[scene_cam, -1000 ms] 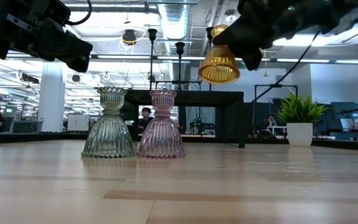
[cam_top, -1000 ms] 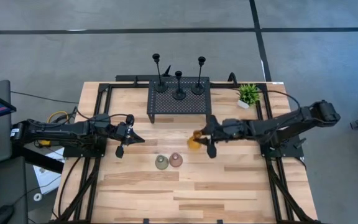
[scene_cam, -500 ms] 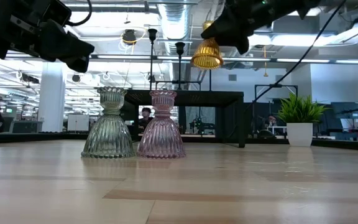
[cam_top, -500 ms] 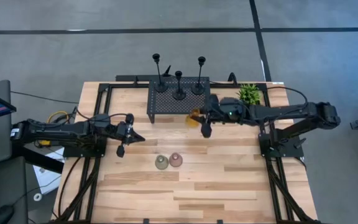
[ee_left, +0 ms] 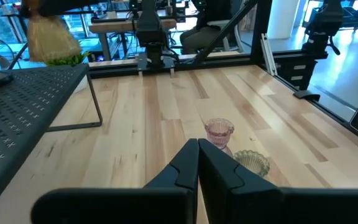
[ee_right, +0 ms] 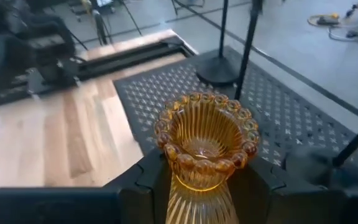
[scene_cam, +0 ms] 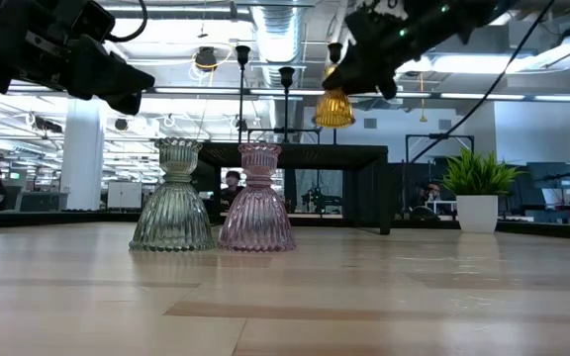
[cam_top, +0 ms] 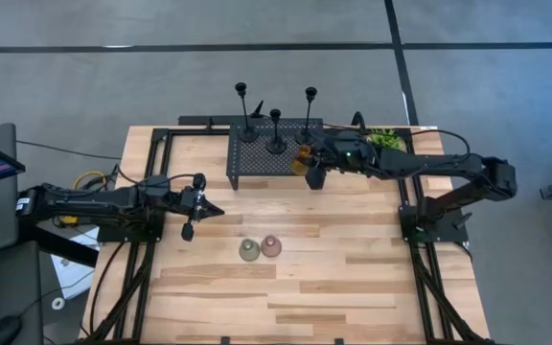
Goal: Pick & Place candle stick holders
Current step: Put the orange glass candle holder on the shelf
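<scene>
My right gripper [cam_top: 310, 163] is shut on the amber squat holder [cam_top: 301, 158] and carries it above the near right part of the black perforated rack [cam_top: 257, 165]. The holder also shows in the low view [scene_cam: 333, 107] and the right wrist view [ee_right: 205, 149]. Three black thin-stemmed holders [cam_top: 275, 132] stand by their round bases on the rack. The green holder [cam_top: 248, 250] and the pink holder [cam_top: 271, 246] stand side by side on the table. My left gripper [cam_top: 199, 206] is shut and empty, above the table's left part. My right gripper pinches the amber holder's narrow neck [ee_right: 199, 186] just below its beaded cup top, one finger [ee_right: 146, 177] on each side. The fingers come roughly level from the table's right side. The holder stands about upright, flared base [scene_cam: 333, 114] down, lifted clear of the rack.
A small green potted plant [cam_top: 383, 142] stands at the far right, close behind my right arm. Black frame rails [cam_top: 151, 172] run along the table's left and right sides. The part of the wooden table [cam_top: 305, 297] nearer than the green and pink holders is bare.
My right gripper has carried the amber holder from above the table's middle toward the far edge, to above the rack's near right part. The holder has stayed upright and clear in the hold.
</scene>
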You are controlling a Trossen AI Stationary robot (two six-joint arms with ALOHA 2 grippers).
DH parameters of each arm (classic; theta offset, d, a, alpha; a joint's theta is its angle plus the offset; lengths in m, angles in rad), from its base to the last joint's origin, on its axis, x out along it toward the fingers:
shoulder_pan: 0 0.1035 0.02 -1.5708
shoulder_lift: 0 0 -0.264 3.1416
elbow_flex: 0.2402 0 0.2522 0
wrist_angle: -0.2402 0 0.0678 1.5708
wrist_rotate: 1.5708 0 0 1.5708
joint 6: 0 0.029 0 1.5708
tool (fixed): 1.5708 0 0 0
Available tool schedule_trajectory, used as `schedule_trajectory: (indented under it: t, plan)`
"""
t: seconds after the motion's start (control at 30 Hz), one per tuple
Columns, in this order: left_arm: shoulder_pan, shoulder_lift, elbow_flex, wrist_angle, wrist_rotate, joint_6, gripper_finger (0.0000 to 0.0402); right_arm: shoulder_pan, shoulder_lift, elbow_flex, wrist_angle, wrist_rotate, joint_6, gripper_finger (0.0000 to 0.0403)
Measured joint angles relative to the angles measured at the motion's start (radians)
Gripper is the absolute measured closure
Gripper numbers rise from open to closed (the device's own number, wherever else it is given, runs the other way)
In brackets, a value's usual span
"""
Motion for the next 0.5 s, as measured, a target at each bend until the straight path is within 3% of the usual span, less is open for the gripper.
schedule_trajectory:
  t: [0.5]
  plan:
    - [0.0,0.0,0.0,0.0,0.0,0.0,0.0392,-0.069,0.109,0.003,0.02,0.001,-0.001,0.0281]
